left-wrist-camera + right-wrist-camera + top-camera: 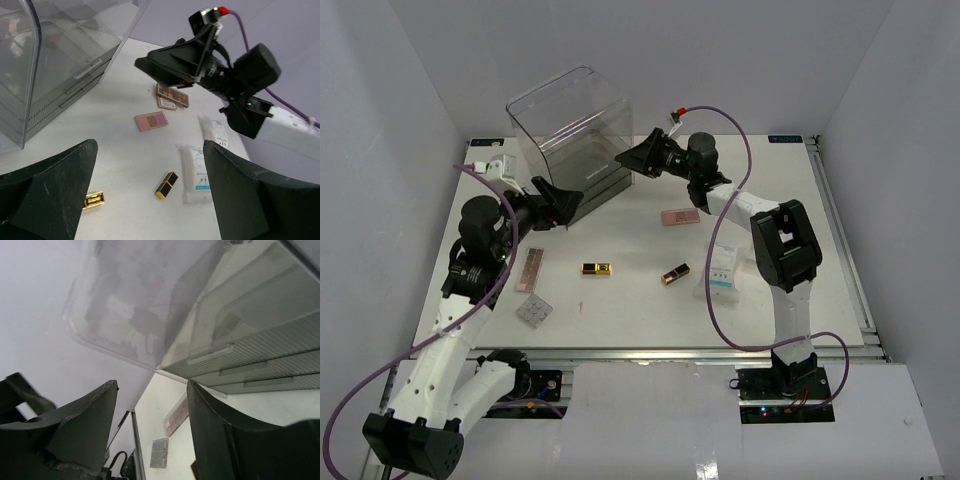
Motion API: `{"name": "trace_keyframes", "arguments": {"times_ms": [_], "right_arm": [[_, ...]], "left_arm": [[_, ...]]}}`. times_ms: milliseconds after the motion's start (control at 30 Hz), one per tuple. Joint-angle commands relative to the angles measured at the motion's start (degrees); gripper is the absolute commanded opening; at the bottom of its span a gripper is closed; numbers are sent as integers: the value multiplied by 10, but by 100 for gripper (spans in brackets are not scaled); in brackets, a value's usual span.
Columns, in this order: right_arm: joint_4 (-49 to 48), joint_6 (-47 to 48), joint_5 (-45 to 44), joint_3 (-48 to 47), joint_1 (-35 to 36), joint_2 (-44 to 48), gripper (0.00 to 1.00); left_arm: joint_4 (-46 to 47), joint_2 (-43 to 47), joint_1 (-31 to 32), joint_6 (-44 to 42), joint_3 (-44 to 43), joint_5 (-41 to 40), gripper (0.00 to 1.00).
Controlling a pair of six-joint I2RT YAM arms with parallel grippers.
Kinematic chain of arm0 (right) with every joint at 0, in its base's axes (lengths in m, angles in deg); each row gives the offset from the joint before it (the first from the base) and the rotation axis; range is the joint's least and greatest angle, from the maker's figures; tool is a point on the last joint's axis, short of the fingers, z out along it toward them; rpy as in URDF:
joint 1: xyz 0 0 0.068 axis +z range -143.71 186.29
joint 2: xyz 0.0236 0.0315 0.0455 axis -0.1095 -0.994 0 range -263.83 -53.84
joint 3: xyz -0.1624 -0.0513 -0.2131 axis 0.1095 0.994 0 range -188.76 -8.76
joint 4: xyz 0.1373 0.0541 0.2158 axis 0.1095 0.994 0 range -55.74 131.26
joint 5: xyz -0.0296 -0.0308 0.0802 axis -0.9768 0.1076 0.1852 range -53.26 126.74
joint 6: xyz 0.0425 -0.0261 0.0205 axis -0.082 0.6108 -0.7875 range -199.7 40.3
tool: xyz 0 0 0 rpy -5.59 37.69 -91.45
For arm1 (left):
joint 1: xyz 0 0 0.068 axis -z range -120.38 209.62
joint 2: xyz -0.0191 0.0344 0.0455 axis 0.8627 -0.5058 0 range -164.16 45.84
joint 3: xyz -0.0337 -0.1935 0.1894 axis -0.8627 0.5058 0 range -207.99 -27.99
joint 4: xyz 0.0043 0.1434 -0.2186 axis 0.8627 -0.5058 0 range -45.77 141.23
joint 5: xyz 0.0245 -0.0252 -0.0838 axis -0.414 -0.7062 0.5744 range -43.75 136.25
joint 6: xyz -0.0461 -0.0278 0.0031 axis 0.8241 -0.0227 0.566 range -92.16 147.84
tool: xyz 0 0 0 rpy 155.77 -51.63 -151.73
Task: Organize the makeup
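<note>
The makeup lies spread on the white table. A pink palette (680,216) (151,120) is mid-table, with a brown palette (172,96) just beyond it. A second brown palette (530,268) (176,415) and a grey square palette (533,311) (159,453) lie at the left. Two gold-black cases (597,268) (675,273) (165,185) lie in the middle. White-teal packets (724,265) (197,172) are at the right. My left gripper (563,203) (150,160) is open and empty by the box's front left corner. My right gripper (632,158) (152,390) is open and empty at the box's right side.
The clear acrylic drawer box (575,135) (50,65) (240,350) stands at the back, its drawers shut. The right arm (780,245) reaches across the right half of the table. Grey walls close in both sides, and a metal rail (840,230) runs along the right edge.
</note>
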Motion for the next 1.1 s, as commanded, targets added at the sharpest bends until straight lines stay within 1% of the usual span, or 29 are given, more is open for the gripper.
{"name": "trace_keyframes", "arguments": {"times_ms": [0,200,533,600,933,1067], "right_arm": [[-11,19,5,-45,11,-43,64],[-27,10,1,-73,24,-83,63],[-66,-41,-6,-126,27,-147,54],[-87,-57,-10,-130,28,-159,53],[-111,-93,-27,-150,28,-180,49],[-124,-110,-31,-162,28,-191,45]], "left_arm": [[-22,16,-3,-11,22,13,98],[-16,17,-3,-2,24,14,98],[-16,30,-2,11,29,11,98],[-16,32,-2,13,28,10,98],[-14,39,-2,21,33,8,98],[-15,40,-2,24,32,8,98]]}}
